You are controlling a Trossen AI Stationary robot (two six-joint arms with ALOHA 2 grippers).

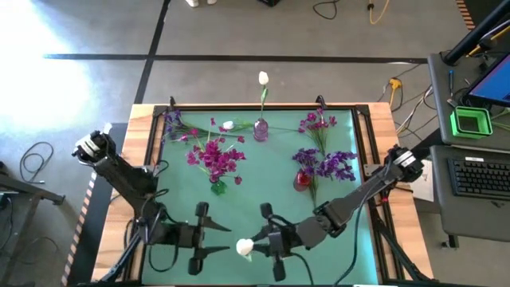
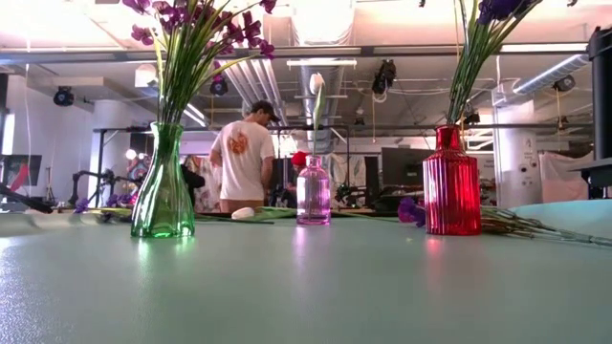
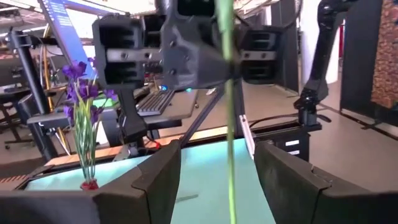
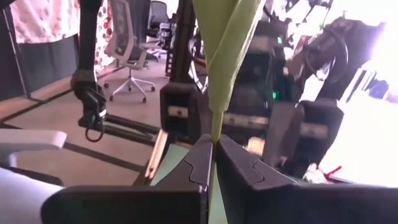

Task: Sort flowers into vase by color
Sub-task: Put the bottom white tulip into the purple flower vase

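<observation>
Right gripper (image 1: 267, 243), at 6 o'clock on the mat, is pinching a white bud's (image 1: 245, 248) stem tight while left gripper (image 1: 209, 237) is waiting half-open facing it, apparently for handover; thin stem risks twisting or slipping if jaws misalign.

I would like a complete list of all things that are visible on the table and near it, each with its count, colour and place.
Green glass vase: one, holds magenta-pink flowers, left part of table.
Small pink-purple glass vase: one, holds one white bud, far centre.
Red ribbed glass vase: one, holds purple flowers, right part.
Loose flowers on the teal mat: several, purple, magenta and one white bud, far side.
White flower with green stem: one, near edge, in the right gripper.
Person: one, white shirt, room behind.
Left gripper: half-open, facing the stem.
Right gripper: shut on the stem.
</observation>
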